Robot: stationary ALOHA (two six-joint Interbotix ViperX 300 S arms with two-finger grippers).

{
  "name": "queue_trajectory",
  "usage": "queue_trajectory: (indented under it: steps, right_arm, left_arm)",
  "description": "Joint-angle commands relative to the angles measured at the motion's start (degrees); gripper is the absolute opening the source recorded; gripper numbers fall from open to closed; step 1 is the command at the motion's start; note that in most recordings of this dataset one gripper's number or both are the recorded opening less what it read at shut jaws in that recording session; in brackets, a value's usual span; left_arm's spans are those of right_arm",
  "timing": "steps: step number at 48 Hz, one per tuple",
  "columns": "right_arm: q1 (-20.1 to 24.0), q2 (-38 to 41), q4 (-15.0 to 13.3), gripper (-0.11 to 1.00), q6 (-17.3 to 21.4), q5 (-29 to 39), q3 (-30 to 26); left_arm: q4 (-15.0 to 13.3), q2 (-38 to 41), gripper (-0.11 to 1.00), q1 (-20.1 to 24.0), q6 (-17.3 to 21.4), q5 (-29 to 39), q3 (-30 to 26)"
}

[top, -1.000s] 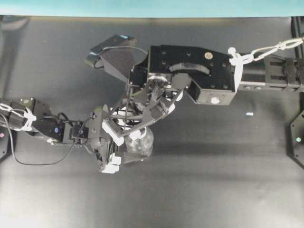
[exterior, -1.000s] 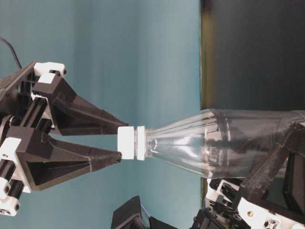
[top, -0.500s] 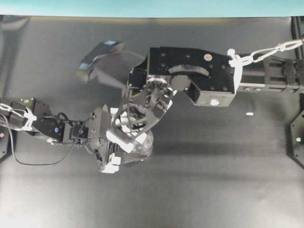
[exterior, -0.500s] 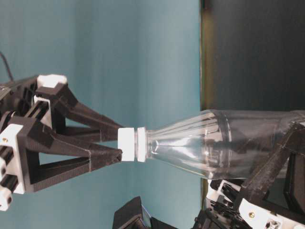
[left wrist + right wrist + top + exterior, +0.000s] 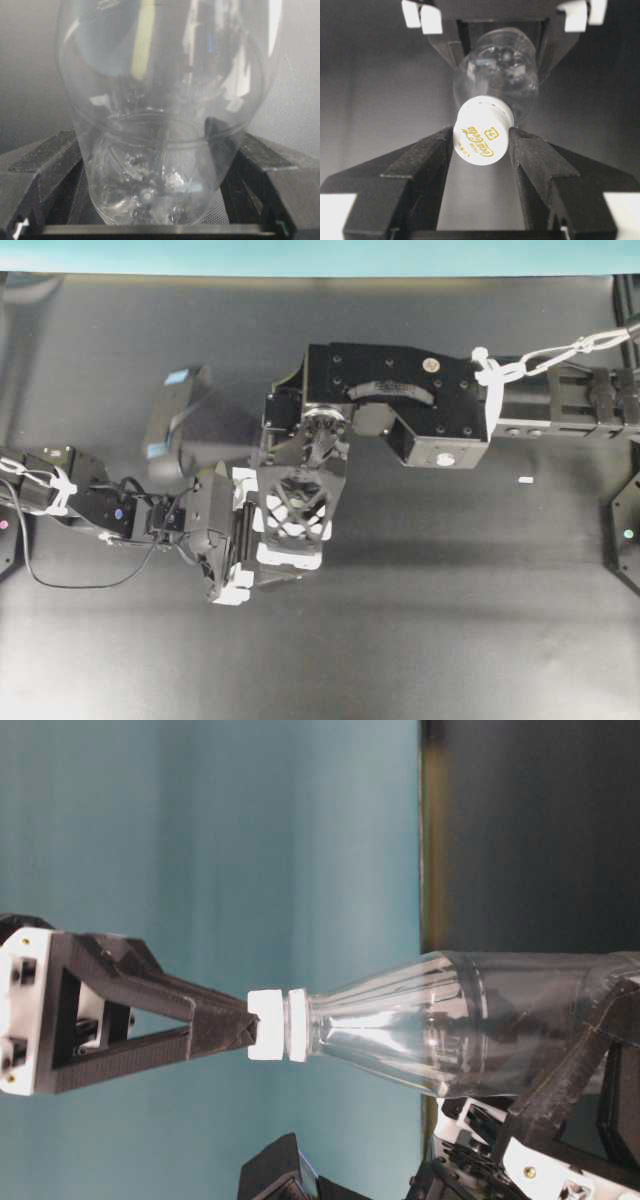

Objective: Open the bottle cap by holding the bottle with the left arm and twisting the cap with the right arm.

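My left fingers (image 5: 45, 165) clasp the clear bottle (image 5: 470, 1020) low on its body, upright on the dark bench (image 5: 450, 620) – my right fingers (image 5: 420, 160) pinch its white bottle cap (image 5: 482, 131) from above

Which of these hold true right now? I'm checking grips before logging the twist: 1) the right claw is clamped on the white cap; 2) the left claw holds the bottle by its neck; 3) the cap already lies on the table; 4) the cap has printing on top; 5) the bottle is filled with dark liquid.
1) True: the right claw has a finger pressed on each side of the bottle cap.
2) False: the left claw grips the bottle around its wide lower body, far from the neck.
3) False: the cap sits on the bottle's neck.
4) True: gold lettering shows on the cap's top in the right wrist view.
5) False: the bottle is clear and looks empty.
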Motion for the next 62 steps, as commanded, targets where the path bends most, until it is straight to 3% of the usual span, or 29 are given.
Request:
queue_trajectory:
  steps: [1,10,23,62]
  right_arm:
    - [1.8,0.2,0.3,0.37,-5.4,0.0,-1.3]
    - [2.5,0.4,-0.4,0.37,-14.8,-0.2,-1.5]
    - [3.5,0.4,-3.5,0.37,-22.8,0.1,-1.5]
    - [4.2,-0.2,-3.6,0.37,-22.5,-1.6,-1.0]
  left_arm:
    - [-0.1,0.7,0.83,0.5,-0.4,0.7,0.7]
    - [-0.1,0.7,0.83,0.3,-0.4,2.5,0.6]
    - [-0.1,0.8,0.83,0.1,-0.4,2.5,0.4]
    - [-0.1,0.8,0.83,0.0,-0.1,2.2,0.0]
